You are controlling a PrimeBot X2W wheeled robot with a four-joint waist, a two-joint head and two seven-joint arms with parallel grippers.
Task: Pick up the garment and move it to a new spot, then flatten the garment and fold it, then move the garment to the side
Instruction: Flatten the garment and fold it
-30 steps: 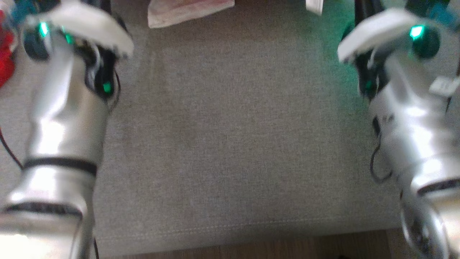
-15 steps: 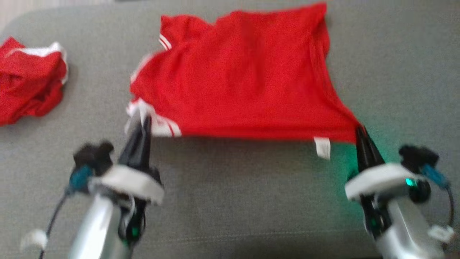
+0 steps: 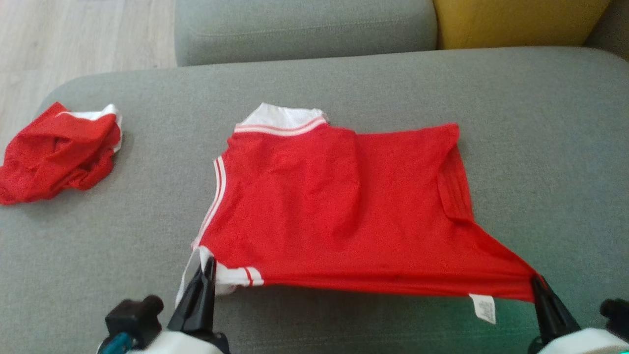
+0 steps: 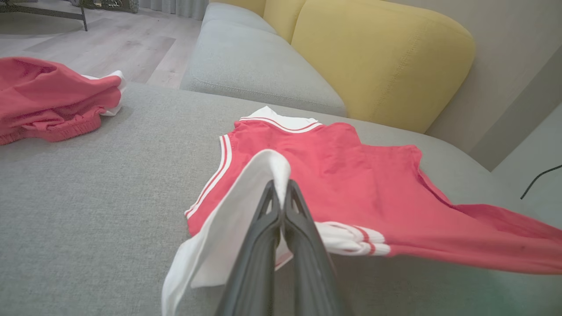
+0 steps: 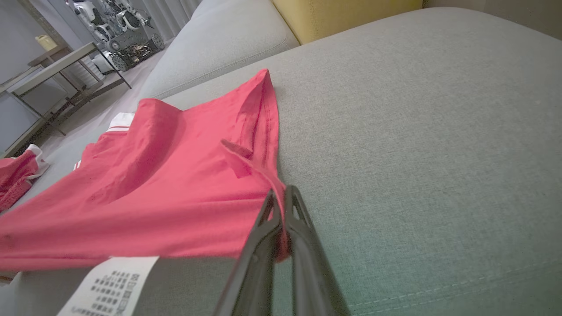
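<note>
Now, sofa seat [image 3: 540, 123]: you see its grey cushion under everything.
garment [image 3: 334, 206]: red, spread mid-cushion, its near edge lifted taut between your claws.
left gripper [image 3: 208, 265]: pinched fully closed on the white-trimmed corner.
right gripper [image 3: 537, 284]: pinched fully closed on the red corner.

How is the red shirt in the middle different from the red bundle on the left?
The shirt lies spread nearly flat; the bundle is crumpled into a heap. The left gripper and right gripper each pinch a near corner of the shirt; nothing touches the bundle. The shirt covers more sofa than the bundle. Both are red with white trim.
</note>
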